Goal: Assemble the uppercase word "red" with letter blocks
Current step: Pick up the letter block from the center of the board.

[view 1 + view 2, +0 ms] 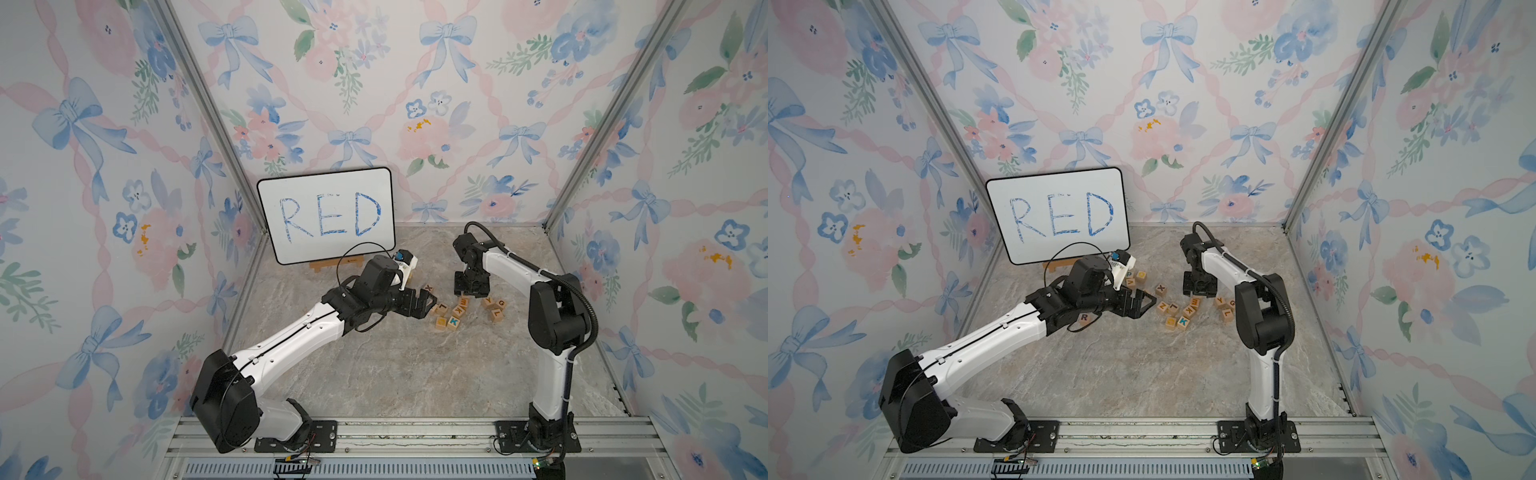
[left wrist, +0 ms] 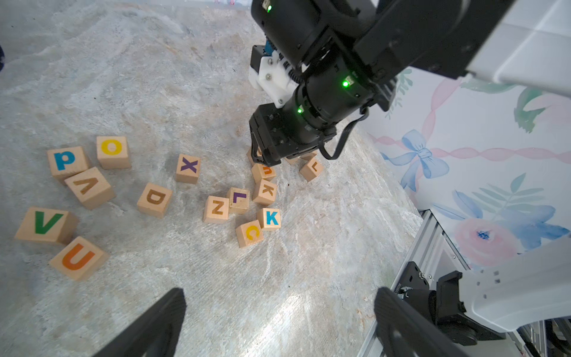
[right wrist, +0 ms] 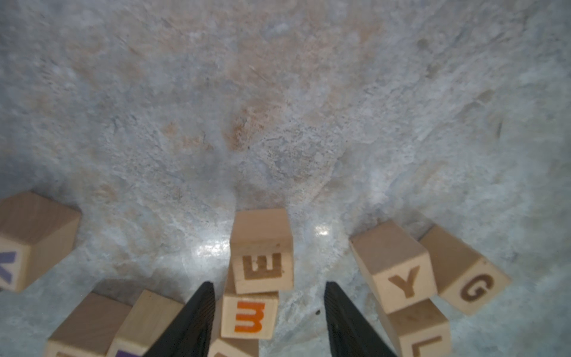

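The orange E block (image 3: 247, 318) sits between the fingers of my right gripper (image 3: 269, 284), close to one finger and with a clear gap to the other; the jaws are open around it. A brown-lettered E block (image 3: 262, 265) touches it just beyond. From above, the right gripper (image 1: 1200, 286) points down over the block cluster. The R block (image 1: 1084, 318) lies under my left forearm. The D block (image 2: 154, 199) lies alone between X and the V blocks. My left gripper (image 2: 279, 296) hovers open and empty over bare table.
A whiteboard (image 1: 326, 216) reading RED leans at the back left. Loose blocks P, O, V, U (image 2: 78, 258) lie at one side, and X, Z, L, K (image 2: 272, 218), C in the middle. Y (image 3: 404, 282) and G sit beside the right gripper.
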Robot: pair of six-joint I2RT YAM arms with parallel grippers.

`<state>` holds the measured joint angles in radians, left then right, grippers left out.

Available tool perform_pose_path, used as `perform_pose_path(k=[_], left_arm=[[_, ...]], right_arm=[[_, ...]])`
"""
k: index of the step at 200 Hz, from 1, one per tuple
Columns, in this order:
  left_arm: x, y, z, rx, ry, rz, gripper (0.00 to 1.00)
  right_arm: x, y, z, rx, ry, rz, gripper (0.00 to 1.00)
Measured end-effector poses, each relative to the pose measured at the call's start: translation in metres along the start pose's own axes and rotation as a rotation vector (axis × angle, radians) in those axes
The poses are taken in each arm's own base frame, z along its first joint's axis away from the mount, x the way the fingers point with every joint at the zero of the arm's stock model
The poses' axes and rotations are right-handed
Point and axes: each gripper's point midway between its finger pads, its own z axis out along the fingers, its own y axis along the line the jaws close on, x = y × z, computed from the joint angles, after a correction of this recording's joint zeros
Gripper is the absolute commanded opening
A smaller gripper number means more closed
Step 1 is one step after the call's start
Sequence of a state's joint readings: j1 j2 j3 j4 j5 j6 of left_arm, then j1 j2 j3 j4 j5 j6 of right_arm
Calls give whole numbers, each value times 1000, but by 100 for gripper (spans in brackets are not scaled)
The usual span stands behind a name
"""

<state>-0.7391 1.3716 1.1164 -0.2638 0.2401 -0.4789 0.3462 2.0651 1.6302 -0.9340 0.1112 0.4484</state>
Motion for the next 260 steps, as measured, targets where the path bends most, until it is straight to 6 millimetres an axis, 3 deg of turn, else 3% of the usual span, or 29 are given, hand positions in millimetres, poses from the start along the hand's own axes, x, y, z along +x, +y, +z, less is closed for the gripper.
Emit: perform_pose_path(k=[71,88,103,119,213,260], left_arm=[[-1,-3,0,14,-2,1,98],[-1,-3,0,15,-2,-2,98],[-1,-3,0,14,-2,-2,98],[-1,-3,0,14,-2,-2,98],[0,-1,-1,7,-6,-3,98],[0,-1,-14,0,-39,4,98]], right_arm=[[-10,4,21,-2,14,32,47],[-9,2,27,7,28,48,40],[-10,2,30,13,34,62,25],[-11,0,29,20,30,69,17],[-18,-3,11,38,14,157,14],[-11,-4,-19,37,-3,259,13]])
